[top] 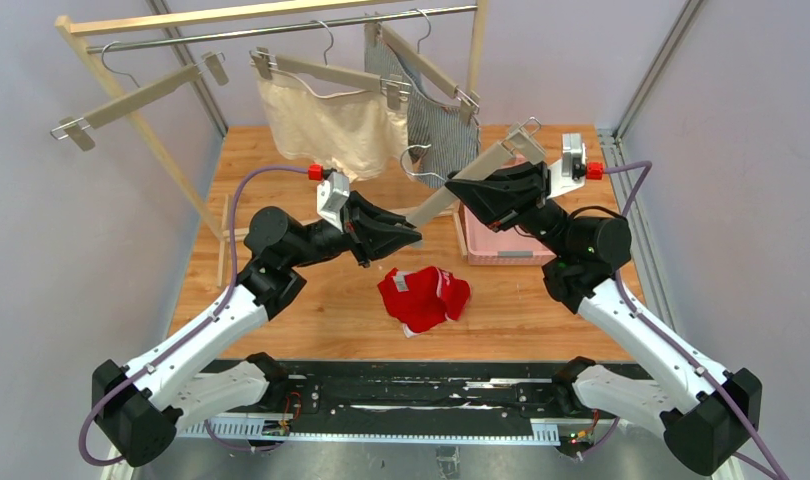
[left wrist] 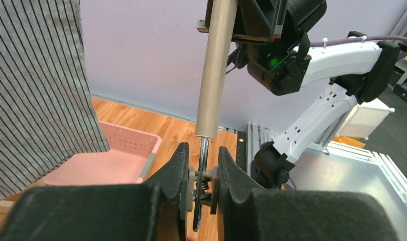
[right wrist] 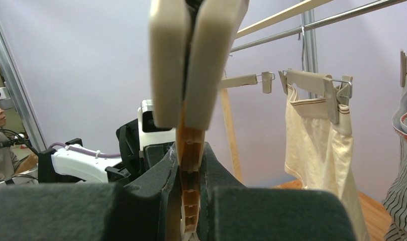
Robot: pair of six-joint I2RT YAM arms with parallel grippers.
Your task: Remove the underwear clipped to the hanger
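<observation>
The red boxers (top: pixel 424 297) lie crumpled on the table, free of any clip. The cream boxers (top: pixel 331 125) and the pinstriped boxers (top: pixel 436 125) hang clipped on hangers on the rail. The cream pair also shows in the right wrist view (right wrist: pixel 317 145). A bare beige hanger (top: pixel 481 165) slants between my two grippers. My left gripper (top: pixel 406 235) is shut on the metal clip (left wrist: pixel 202 181) at the hanger's lower end. My right gripper (top: pixel 471 190) is shut on the hanger's bar (right wrist: pixel 191 165), near its middle.
A pink basket (top: pixel 501 245) sits on the table under my right gripper and shows in the left wrist view (left wrist: pixel 106 160). A second bare hanger (top: pixel 131 100) hangs at the rail's left end. The wooden rack's leg (top: pixel 171 165) slants down at the left.
</observation>
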